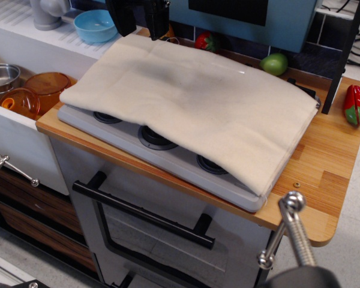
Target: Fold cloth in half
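1. The wooden butcher-block tabletop (324, 168) tops a toy kitchen unit, and a grey toy stovetop (168, 157) with round black burners lies flat on it.
2. The large cream rectangular fabric cloth (192, 102) lies over the stovetop in two layers, its doubled edge showing at the right end. It covers the rear burners and leaves the front strip with three burners uncovered.
3. The white sink basin (24, 129) left of the tabletop holds a transparent orange plastic pot (47, 84), a transparent orange lid with a knob just beside it, and a shiny steel pot (0, 78) at the far left. No contents are visible in them.
4. The black end effector (138, 17) hangs above the cloth's far edge, apart from the fabric; its fingers are wide apart.
5. A light blue plastic bowl (95, 25) sits on the white draining rack behind the sink; nothing shows inside it.
6. A red-and-green toy pepper (356, 105) lies at the tabletop's right edge.
7. A green toy fruit (275, 63) and a red toy strawberry (206, 41) sit behind the cloth.
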You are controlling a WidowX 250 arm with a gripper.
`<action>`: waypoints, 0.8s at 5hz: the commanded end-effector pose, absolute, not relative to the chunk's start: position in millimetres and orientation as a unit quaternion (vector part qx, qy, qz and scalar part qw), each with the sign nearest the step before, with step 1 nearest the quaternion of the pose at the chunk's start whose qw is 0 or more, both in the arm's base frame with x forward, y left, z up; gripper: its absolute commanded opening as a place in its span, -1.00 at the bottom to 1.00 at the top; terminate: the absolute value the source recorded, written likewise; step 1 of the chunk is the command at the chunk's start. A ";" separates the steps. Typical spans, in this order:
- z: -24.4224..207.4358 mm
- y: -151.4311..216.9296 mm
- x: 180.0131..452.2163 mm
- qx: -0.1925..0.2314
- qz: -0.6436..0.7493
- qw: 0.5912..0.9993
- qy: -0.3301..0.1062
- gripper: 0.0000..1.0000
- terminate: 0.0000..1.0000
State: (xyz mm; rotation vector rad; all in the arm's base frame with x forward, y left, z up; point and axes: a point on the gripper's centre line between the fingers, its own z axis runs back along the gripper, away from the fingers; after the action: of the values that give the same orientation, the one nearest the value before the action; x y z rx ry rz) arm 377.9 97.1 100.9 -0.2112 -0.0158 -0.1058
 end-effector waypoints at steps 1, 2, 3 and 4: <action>100.9 97.1 377.9 -0.105 -0.053 0.993 -0.008 1.00 -1.00; 98.7 119.2 378.7 -0.108 -0.072 0.991 -0.006 1.00 -1.00; 96.6 142.0 375.7 -0.097 -0.091 0.991 -0.008 1.00 -1.00; 89.8 159.3 371.4 -0.083 -0.086 0.993 -0.017 1.00 -1.00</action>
State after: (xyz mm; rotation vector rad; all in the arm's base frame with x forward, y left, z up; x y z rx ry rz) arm 367.8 161.5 70.2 -0.1856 0.0011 -0.1535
